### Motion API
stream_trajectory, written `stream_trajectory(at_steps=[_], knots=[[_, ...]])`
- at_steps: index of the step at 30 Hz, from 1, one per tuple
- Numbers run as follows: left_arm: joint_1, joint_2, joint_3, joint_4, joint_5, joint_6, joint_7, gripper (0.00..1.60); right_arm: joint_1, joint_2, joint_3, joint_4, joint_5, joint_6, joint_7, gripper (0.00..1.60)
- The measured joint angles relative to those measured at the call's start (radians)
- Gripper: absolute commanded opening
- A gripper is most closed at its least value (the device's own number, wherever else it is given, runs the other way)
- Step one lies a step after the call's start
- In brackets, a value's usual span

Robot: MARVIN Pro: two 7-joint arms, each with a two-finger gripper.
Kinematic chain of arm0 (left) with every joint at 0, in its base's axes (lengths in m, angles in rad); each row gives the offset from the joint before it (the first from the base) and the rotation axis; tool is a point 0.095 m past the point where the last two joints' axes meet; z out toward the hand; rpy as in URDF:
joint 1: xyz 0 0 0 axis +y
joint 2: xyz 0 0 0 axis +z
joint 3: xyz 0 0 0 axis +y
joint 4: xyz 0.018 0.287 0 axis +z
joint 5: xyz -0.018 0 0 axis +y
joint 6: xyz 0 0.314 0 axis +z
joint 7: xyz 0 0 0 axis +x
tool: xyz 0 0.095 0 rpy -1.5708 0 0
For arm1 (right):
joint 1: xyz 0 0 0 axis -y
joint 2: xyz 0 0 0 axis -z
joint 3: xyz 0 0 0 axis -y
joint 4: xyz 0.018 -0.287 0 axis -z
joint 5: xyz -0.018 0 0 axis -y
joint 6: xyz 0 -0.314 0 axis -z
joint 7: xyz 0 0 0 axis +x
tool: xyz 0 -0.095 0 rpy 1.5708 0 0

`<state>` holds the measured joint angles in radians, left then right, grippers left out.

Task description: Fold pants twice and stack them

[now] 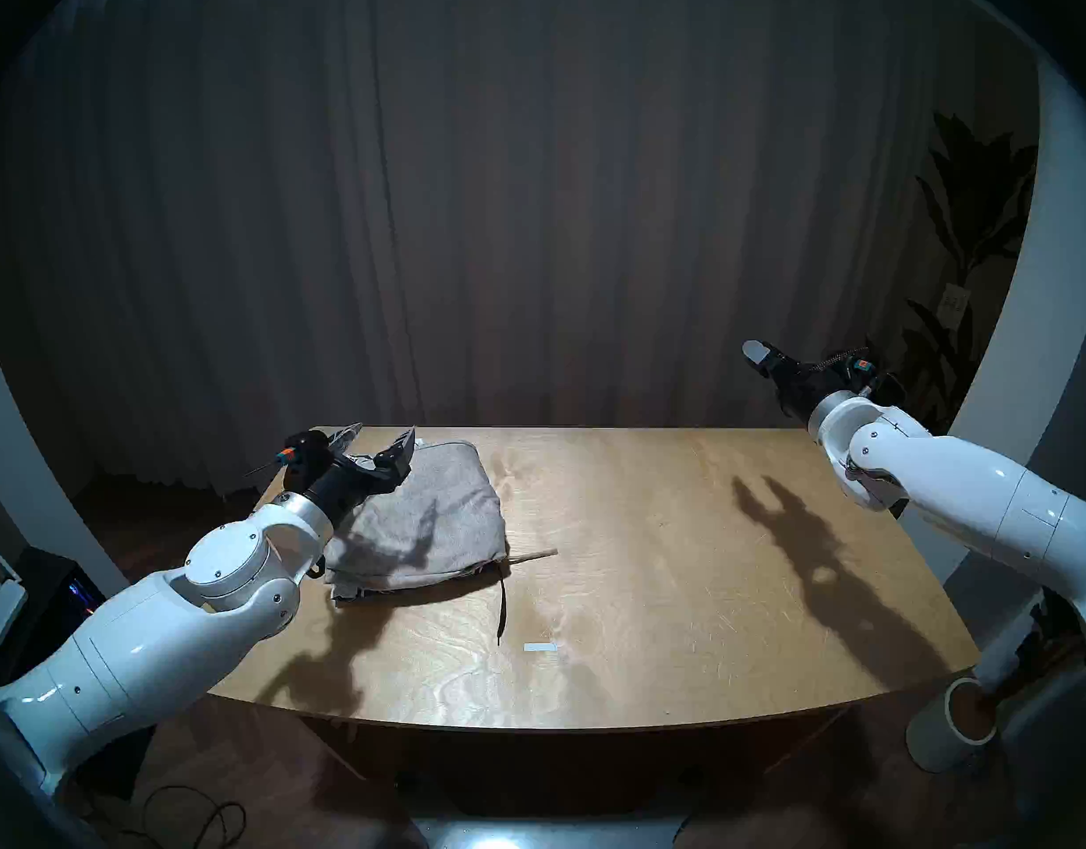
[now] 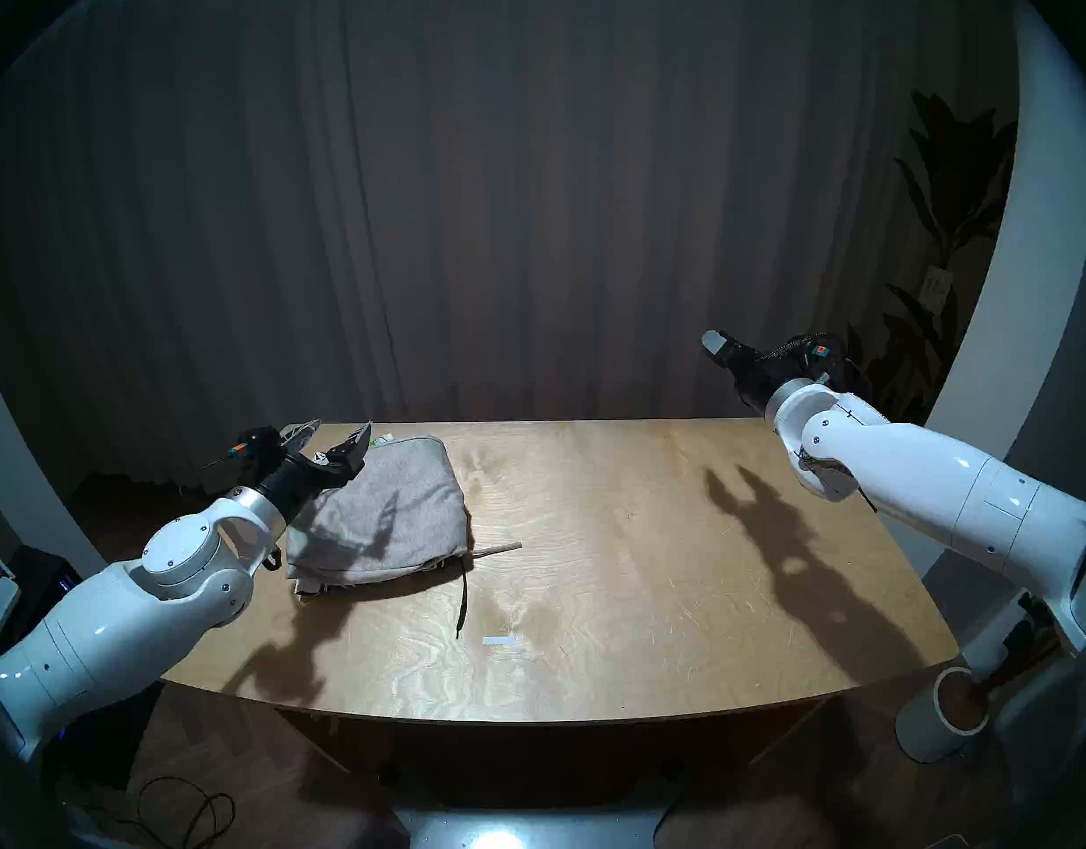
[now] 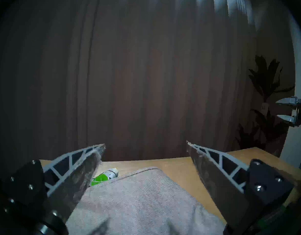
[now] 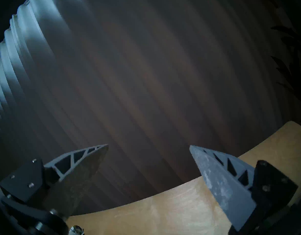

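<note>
Wide wooden tabletop (image 1: 681, 554) fills the scene, bare across its middle and right. On its far-left part sits the stack: the grey shorts (image 1: 427, 523), folded into a plump square, lying on top of the leaf-print shorts (image 3: 102, 178), of which only a green-and-white sliver peeks out at the far edge and some layered hems at the near-left corner. A black drawstring (image 1: 501, 609) trails from the stack's near-right corner onto the wood.

That bundle looks soft, light and floppy; it will sag if lifted by one edge, and the layers could slide apart. Best hold, I'd judge, is a pinch through all layers at the folded far edge or at a near corner.

Left gripper (image 1: 380, 446) is held level, well above the stack's left part, jaws spread wide, nothing between them; the wrist view shows grey knit directly below and between the fingers. Right gripper (image 4: 149, 145) is raised well off to the right, far from the stack, jaws likewise wide and empty.

A small white tape strip (image 1: 540, 647) lies near the front.
</note>
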<state>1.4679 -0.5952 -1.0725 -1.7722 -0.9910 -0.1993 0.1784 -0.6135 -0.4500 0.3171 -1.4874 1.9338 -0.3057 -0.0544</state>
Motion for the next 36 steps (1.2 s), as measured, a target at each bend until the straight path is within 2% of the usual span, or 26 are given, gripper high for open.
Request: stream_trajectory(at_steps=[18, 36], knots=[[-0.15, -0.131, 0.071, 0.137, 0.148, 0.128, 0.07, 1.6, 0.016, 0.011, -0.025, 0.079, -0.105, 0.081, 0.04, 1.6], [-0.291, -0.288, 0.117, 0.299, 0.337, 0.23, 0.144, 1.6, 0.019, -0.059, -0.063, 0.165, -0.196, 0.112, 0.056, 1.6]])
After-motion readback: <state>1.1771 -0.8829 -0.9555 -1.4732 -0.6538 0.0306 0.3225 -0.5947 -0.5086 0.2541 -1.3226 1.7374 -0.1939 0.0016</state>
